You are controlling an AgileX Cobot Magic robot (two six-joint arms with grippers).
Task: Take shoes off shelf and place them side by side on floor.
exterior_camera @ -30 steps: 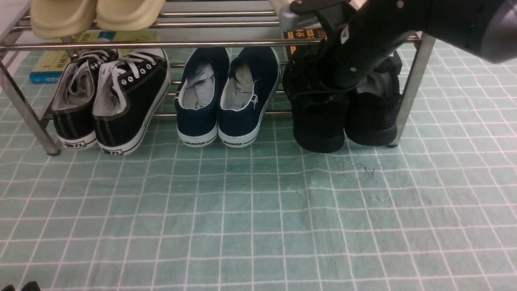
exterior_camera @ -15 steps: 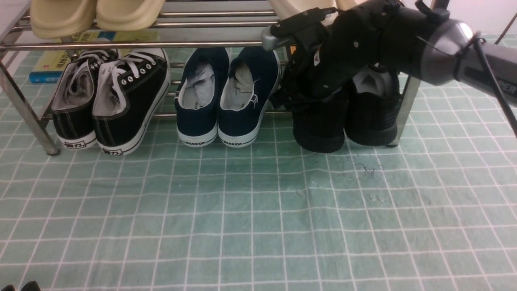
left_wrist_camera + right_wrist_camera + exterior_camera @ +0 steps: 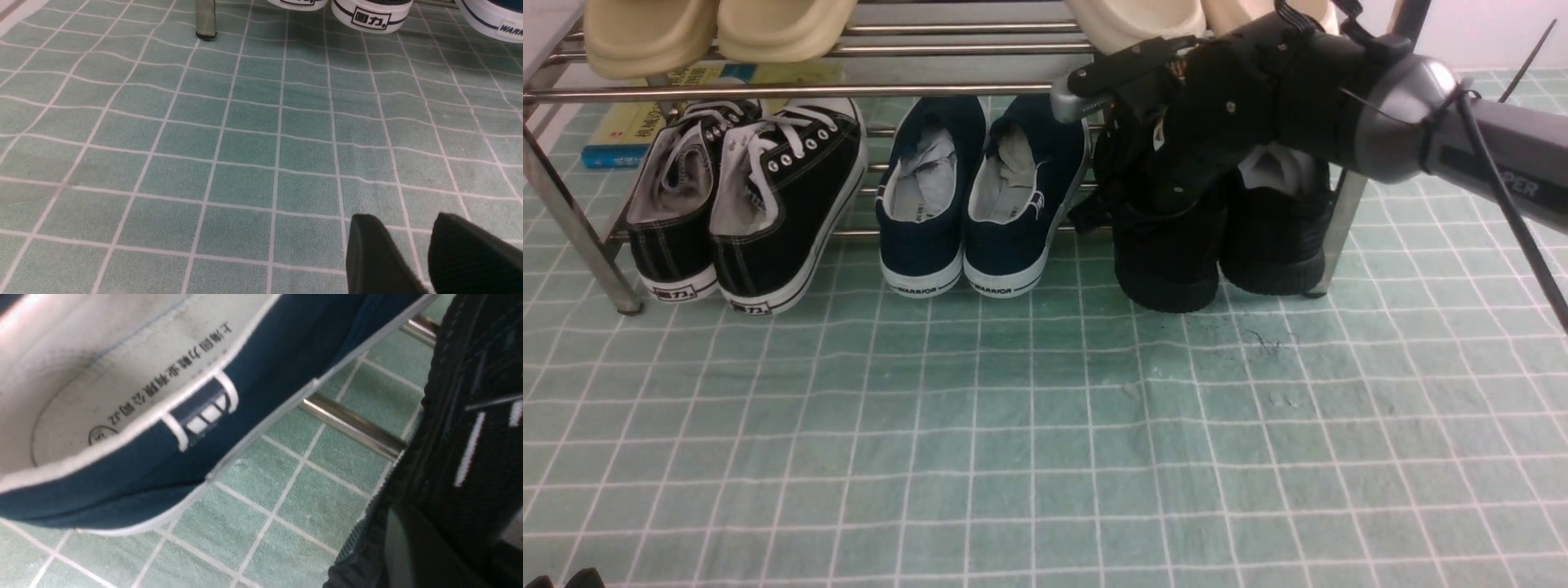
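Shoes (image 3: 1168, 261): judged light, soft mesh, paper-stuffed; best pinched at the firmer heel collar. Right gripper (image 3: 1131, 200) fingertips buried at one shoe's collar; clamped or not, cannot tell. Pair sits at shelf (image 3: 768, 90) lower tier, right end, heels overhanging front edge. Left gripper (image 3: 421, 253) parted, empty, above floor (image 3: 1045, 425).
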